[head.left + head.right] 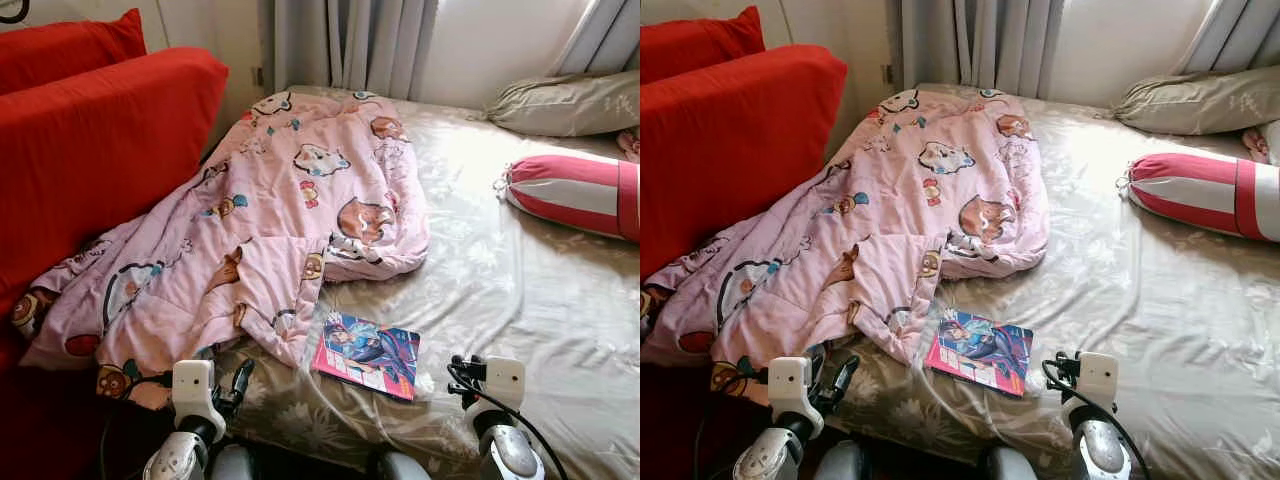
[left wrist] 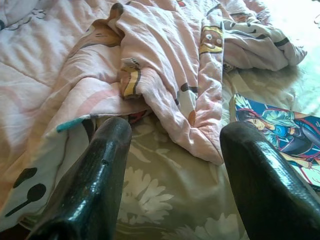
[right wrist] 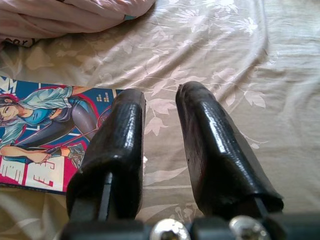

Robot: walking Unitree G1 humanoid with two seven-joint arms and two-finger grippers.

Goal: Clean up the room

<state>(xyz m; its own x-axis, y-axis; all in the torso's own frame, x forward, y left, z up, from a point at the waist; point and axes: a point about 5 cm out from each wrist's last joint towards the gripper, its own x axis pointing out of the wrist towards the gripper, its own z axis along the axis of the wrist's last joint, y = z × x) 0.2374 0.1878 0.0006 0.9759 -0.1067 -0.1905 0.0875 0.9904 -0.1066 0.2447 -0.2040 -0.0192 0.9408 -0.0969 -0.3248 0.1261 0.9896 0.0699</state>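
Comic book point(image 1: 366, 355) lies flat on the bed point(image 1: 520, 290) between my grippers, touching the pink quilt point(image 1: 250, 230). Left gripper point(image 2: 172, 165) wide open, right gripper point(image 3: 160, 145) partly open, both empty. Flat cover might slide off the pads or snag the sheet.

Pink cartoon quilt point(image 1: 260, 220) rumpled on floral bedsheet point(image 1: 520, 300), comic book point(image 1: 367, 354) just beside its edge, red sofa point(image 1: 90, 140) at left

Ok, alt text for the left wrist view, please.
The left gripper, its two black fingers spread apart, hovers low over a beige floral bedsheet. Beyond it lies a crumpled pink cartoon-print blanket, with a colourful comic book flat on the sheet beside it.
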